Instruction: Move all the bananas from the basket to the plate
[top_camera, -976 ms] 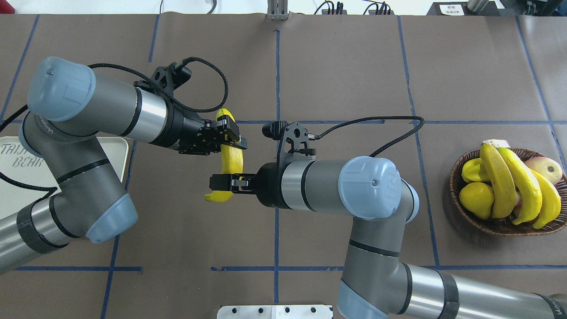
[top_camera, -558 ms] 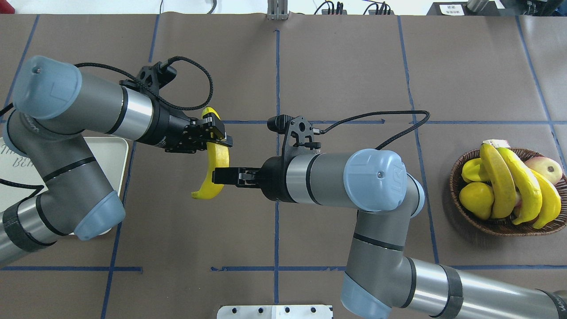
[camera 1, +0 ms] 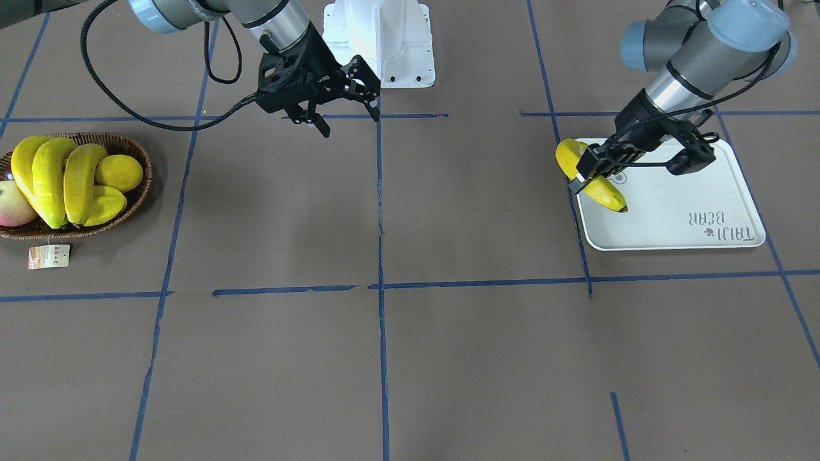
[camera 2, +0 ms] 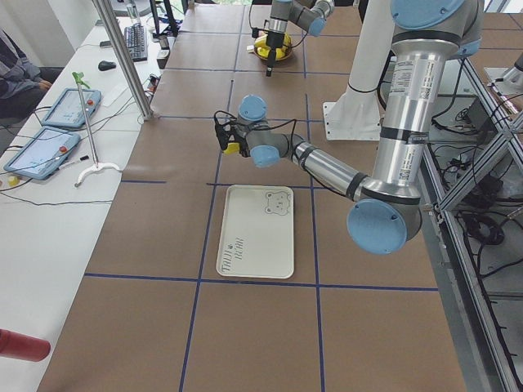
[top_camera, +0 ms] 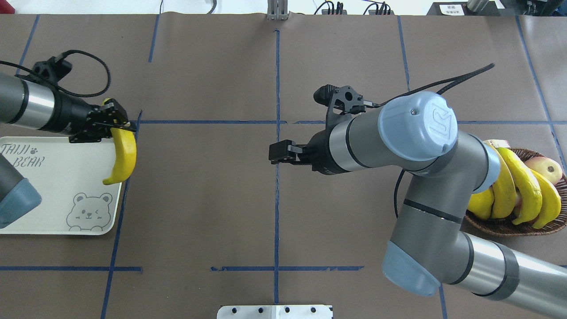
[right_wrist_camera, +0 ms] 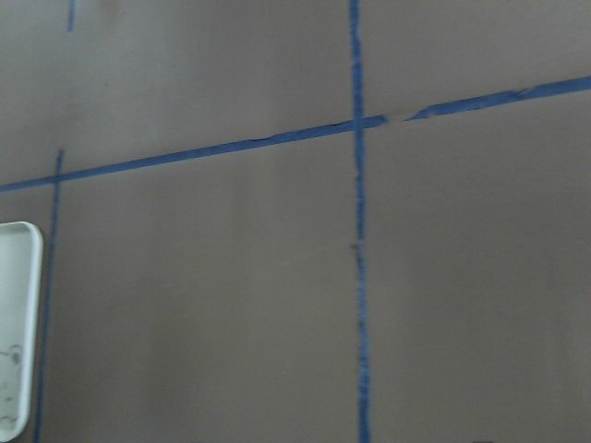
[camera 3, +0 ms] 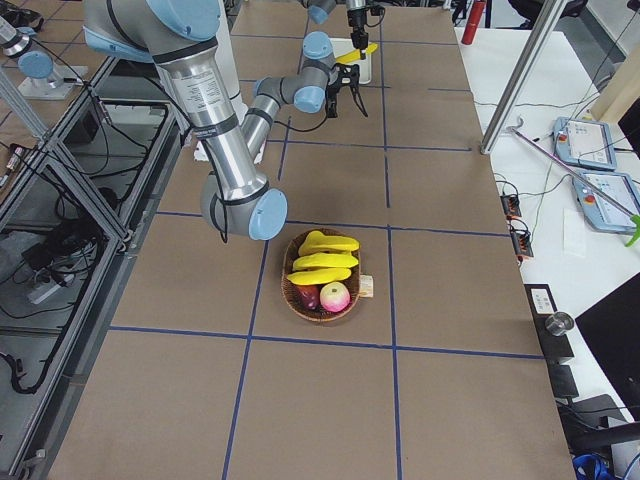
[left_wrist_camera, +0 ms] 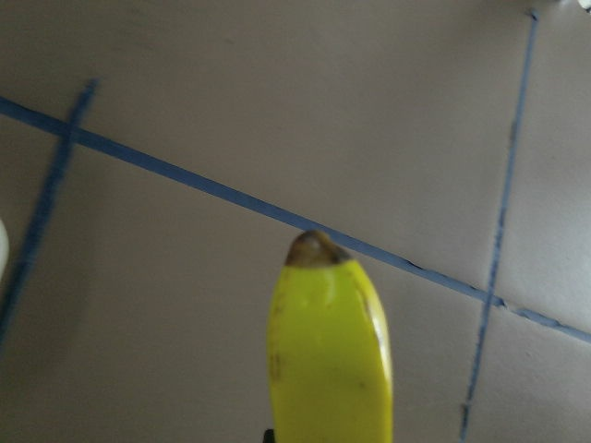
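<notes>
Bare brown table (top_camera: 199, 199) lies between my pale bear-print tray (top_camera: 53, 177) and dark wicker basket (top_camera: 509, 228); my grey right arm (top_camera: 416, 128) looms just beside the basket.

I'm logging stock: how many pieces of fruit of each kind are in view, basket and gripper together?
Long curved yellow bananas: 4, three in the dark woven wicker basket, one in the left gripper
Round yellow lemon-like fruit: 1
Ridged yellow starfruit: 1
Round pink-red apple-like fruit: 1
Dark red fruit, mostly hidden: 1
Total: 8

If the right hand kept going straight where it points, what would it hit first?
Probably bare table, since the right hand tilts down; otherwise the held banana. Depth unclear.
</notes>
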Robot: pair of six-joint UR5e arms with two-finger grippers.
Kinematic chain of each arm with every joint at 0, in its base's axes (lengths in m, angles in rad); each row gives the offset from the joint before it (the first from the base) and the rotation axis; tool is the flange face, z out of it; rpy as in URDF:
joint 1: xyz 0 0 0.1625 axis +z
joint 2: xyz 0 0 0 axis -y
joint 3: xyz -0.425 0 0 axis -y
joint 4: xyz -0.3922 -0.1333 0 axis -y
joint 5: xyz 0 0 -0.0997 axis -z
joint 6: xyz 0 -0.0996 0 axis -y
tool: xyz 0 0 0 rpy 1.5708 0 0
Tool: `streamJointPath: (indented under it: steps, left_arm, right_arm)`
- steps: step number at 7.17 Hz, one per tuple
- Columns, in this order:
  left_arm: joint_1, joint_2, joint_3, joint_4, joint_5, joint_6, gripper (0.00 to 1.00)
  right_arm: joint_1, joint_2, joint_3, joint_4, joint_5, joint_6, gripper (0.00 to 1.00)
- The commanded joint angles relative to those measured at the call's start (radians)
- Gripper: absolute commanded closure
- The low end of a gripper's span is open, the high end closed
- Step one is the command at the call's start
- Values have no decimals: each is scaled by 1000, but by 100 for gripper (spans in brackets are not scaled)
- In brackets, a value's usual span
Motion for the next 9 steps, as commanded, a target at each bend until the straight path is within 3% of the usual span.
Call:
streamJointPath:
  steps: [1, 4, 6, 7, 8, 9]
  left_arm:
    - [-83, 154, 21, 3, -52, 164, 100]
    - [-153, 181, 204, 45, -49, 246, 96]
    - [-176, 178, 266, 40, -46, 269, 94]
    - [-185, 179, 290, 38, -43, 274, 74]
    - [-194, 179, 310, 37, -41, 336, 61]
    - [-208, 185, 315, 35, -16, 431, 38]
  right_arm:
    - [73, -111, 77, -157, 46, -180, 1]
    - [212, -257, 77, -157, 161, -408, 0]
    - [322, -347, 79, -156, 250, -605, 0]
    - [343, -370, 79, -154, 261, -635, 0]
    - [350, -384, 79, -154, 261, -647, 0]
    - [351, -401, 79, -153, 258, -655, 0]
